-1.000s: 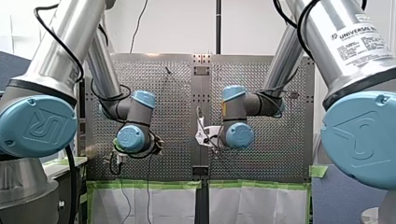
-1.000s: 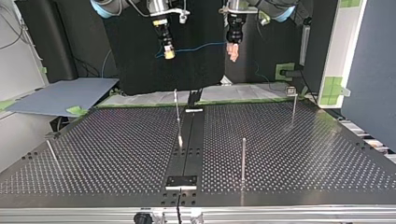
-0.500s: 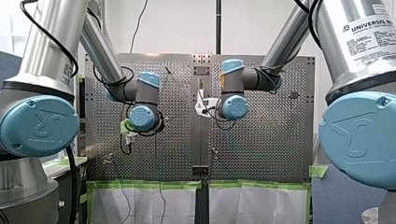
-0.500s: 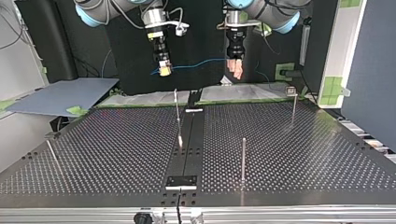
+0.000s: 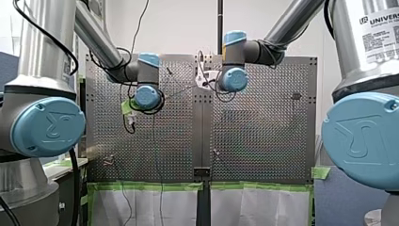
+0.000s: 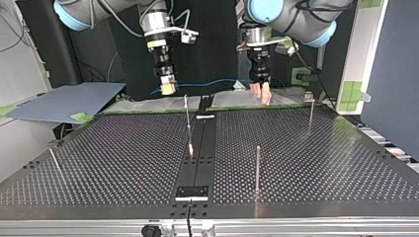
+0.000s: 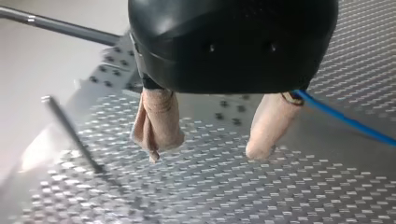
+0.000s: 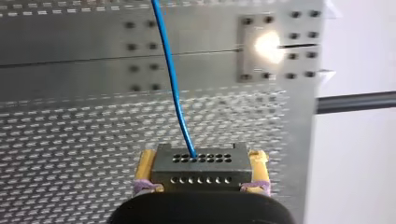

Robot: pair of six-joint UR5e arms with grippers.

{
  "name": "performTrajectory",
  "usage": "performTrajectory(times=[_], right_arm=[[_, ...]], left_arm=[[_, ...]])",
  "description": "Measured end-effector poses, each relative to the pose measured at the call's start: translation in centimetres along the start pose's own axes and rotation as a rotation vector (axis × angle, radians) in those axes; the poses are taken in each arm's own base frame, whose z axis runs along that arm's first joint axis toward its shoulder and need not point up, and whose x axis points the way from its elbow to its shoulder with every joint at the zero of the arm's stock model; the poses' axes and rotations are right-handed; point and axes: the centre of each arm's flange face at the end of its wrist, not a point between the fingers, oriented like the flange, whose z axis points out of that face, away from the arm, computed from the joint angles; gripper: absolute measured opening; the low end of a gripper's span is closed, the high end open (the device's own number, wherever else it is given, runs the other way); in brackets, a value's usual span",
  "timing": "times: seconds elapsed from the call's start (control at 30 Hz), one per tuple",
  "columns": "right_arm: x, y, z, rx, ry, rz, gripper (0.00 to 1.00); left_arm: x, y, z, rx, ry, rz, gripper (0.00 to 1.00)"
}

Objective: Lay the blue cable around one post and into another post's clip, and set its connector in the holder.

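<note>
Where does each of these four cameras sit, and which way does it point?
Front view: behind and above the arms, looking over the perforated table; my left arm and my right arm frame it.
Top view: across the table, facing the arms; my right gripper and my left gripper hang from above.
Left wrist view: on my left wrist, facing the table past its open beige fingers.
Right wrist view: on my right wrist, over its gripper, shut on the connector.
Shared: top and both wrist views show the blue cable.
</note>
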Motion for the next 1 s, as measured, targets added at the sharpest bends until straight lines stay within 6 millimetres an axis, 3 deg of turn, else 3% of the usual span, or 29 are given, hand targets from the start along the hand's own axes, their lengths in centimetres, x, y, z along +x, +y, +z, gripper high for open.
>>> performTrajectory(times=[0.17, 0.57, 0.83, 1.0], right_arm=[[3.2, -0.3, 0.7, 0.011, 0.027, -0.009, 0.00], [6.9, -0.8, 2.3, 0.018, 0.028, -0.045, 0.00], [6.8, -1.1, 3.9, 0.032, -0.010, -0.059, 0.00], [6.0, -1.3, 5.0, 0.040, -0.045, -0.067, 0.00]], left_arm=[[-3.8, -0.4, 1.8, 0.013, -0.041, -0.024, 1.00], [-13.0, -0.5, 4.5, 0.039, -0.141, -0.071, 1.00], [-19.0, -0.1, 5.2, 0.039, -0.212, -0.091, 1.00], [-20.7, 0.3, 6.1, 0.040, -0.215, -0.084, 1.00]])
